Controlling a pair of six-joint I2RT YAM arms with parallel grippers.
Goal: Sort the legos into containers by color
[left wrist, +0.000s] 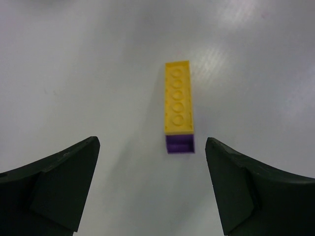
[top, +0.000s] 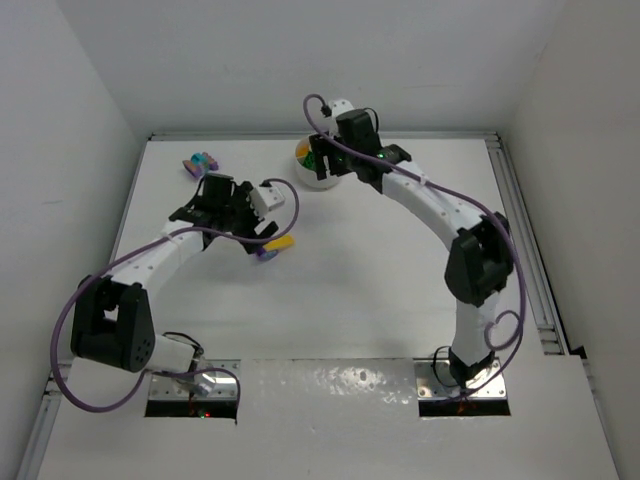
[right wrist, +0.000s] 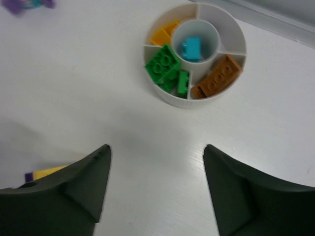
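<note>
Arms bolted at the near edge of a white bench (top: 350, 290) reach away from the camera over a scatter of toy bricks. Nearest, on the left, the left gripper (left wrist: 152, 147) hangs low over the bench with its jaws wide open and nothing between them. Its dark fingers (left wrist: 64, 182) frame a long yellow brick (left wrist: 178, 97) that lies flat, studs up, just ahead of the tips and touched by neither. A purple brick (left wrist: 180, 145) shows at the yellow one's near end, touching it; whether it sits under the yellow brick or merely against it cannot be told.

Farther back and to the right, the right gripper (right wrist: 156, 152) hovers with jaws likewise spread apart and empty. It is near the round white dish (right wrist: 172, 98), which stands toward the far edge of the bench. In the dish's central well lies a teal brick (right wrist: 192, 49). Of the curved sections around it, one holds green bricks (right wrist: 165, 66), the next an orange-brown brick (right wrist: 219, 78) and another a yellow-orange brick (right wrist: 165, 34).

Farthest, at the bench's far left corner and well apart from the dish, a small cluster of loose bricks (top: 200, 162) in purple, teal and pink lies on the surface.
</note>
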